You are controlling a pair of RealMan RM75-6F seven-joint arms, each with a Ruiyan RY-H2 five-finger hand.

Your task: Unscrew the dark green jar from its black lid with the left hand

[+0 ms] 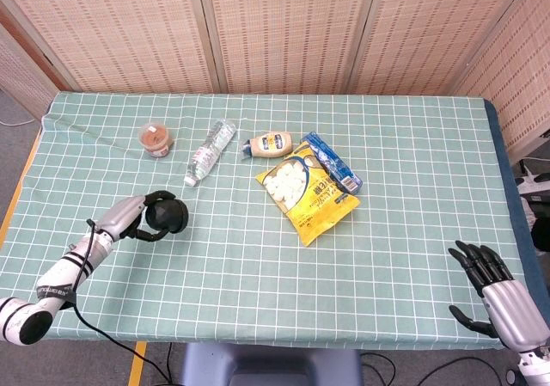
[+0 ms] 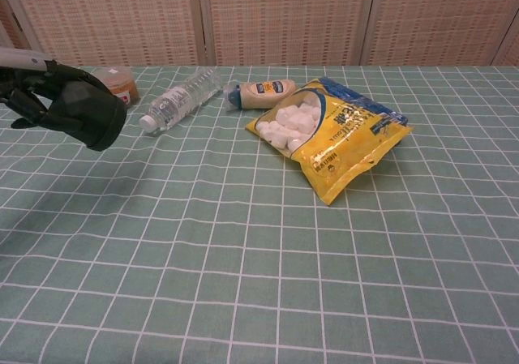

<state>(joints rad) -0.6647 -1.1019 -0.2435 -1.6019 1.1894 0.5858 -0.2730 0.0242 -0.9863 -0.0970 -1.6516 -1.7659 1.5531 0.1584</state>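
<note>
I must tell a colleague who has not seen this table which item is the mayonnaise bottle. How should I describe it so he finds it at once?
Start from the big yellow snack bag in the middle of the green checked tablecloth. Just beyond its far left corner lies the mayonnaise bottle, on its side. It is short and cream-coloured, unlike the clear water bottle to its left.
</note>
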